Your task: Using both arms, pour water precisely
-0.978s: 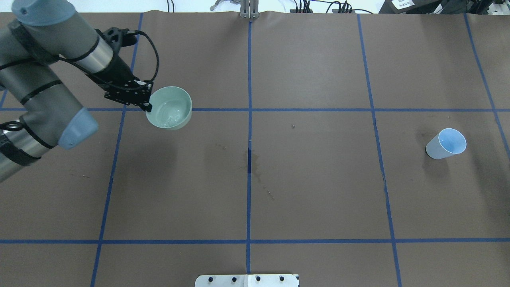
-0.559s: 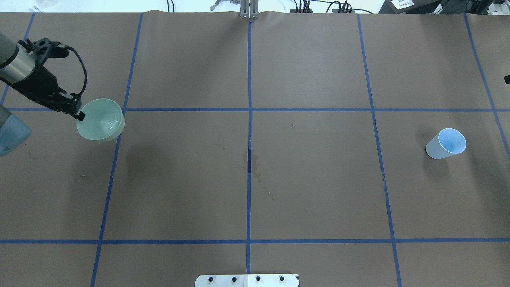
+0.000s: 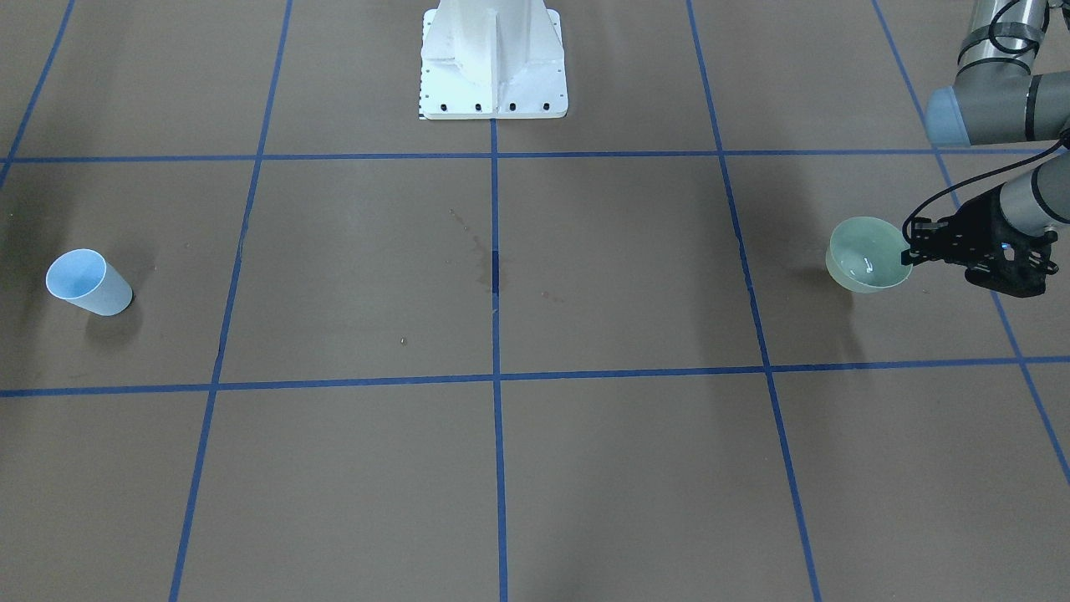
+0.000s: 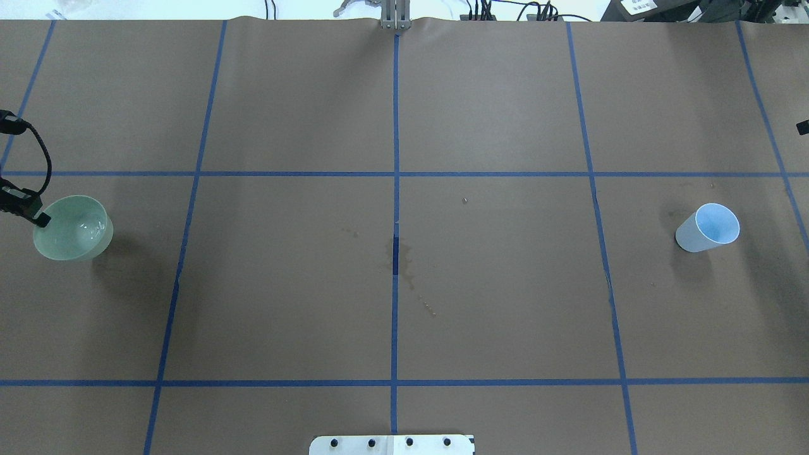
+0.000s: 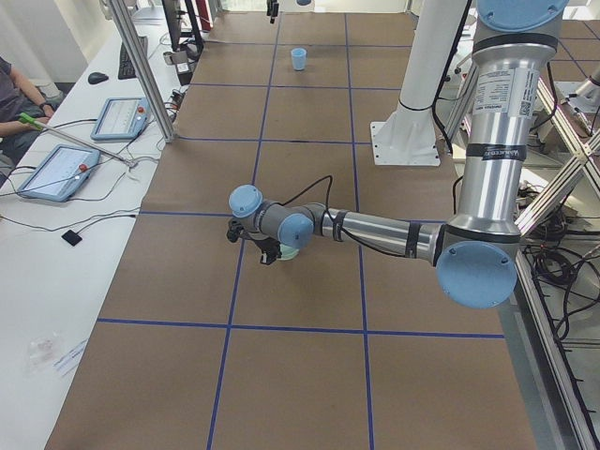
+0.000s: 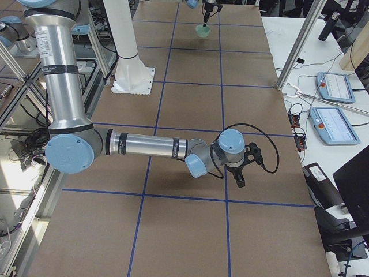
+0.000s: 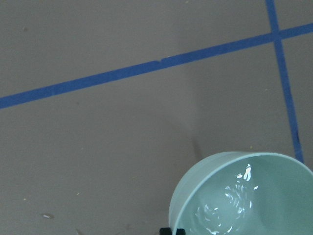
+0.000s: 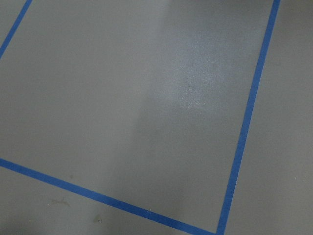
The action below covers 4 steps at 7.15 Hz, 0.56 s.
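Observation:
A pale green bowl (image 4: 71, 235) hangs by its rim at the table's far left, my left gripper (image 4: 40, 219) shut on that rim. The front-facing view shows the same bowl (image 3: 866, 266) and left gripper (image 3: 909, 254) close over the brown table; I cannot tell if the bowl touches it. The water (image 7: 229, 201) glints white inside the bowl (image 7: 186, 196). A light blue cup (image 4: 709, 229) stands alone at the far right. My right gripper (image 6: 239, 174) hovers low over bare table, away from the cup; I cannot tell whether it is open or shut.
Blue tape lines (image 4: 395, 189) divide the brown table cover. Damp stains (image 4: 404, 265) mark the centre. The white pedestal (image 3: 493, 58) stands at the robot's side. Beyond the far edge are metal posts (image 5: 141, 66), tablets (image 5: 56, 173) and a seated person (image 5: 14, 103).
My left arm has swung the bowl left and slightly back toward the robot, from near the centre-left grid line to the table's far-left edge. The blue cup has not moved.

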### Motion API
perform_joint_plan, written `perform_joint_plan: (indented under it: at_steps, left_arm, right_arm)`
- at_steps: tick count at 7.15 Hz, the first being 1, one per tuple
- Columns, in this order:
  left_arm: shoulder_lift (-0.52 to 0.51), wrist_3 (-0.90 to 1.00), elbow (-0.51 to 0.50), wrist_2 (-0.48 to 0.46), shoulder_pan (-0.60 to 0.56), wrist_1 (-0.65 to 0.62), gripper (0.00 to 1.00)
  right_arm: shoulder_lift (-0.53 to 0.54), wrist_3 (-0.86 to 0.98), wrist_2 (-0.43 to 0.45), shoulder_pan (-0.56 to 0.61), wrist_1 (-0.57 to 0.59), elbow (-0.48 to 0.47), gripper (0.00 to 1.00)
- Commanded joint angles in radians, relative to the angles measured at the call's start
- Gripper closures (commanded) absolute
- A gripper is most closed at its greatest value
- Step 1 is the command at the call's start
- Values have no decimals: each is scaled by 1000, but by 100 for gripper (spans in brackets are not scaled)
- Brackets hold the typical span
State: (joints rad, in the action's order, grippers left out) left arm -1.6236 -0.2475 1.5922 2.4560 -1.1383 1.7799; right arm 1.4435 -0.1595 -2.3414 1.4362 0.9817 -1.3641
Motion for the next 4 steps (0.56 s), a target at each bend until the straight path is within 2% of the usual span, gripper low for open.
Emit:
perform_joint_plan:
  at_steps: [1, 2, 4]
  left_arm:
    - [16, 16, -38, 0, 0, -2, 100]
    - [14, 23, -49, -2, 2, -2, 100]
    - [10, 27, -69, 0, 2, 0, 22]
  right_arm:
    - [0, 0, 2, 1, 0, -3, 1]
    - [0, 0, 2, 1, 0, -3, 1]
    - [0, 0, 2, 1, 0, -6, 1]
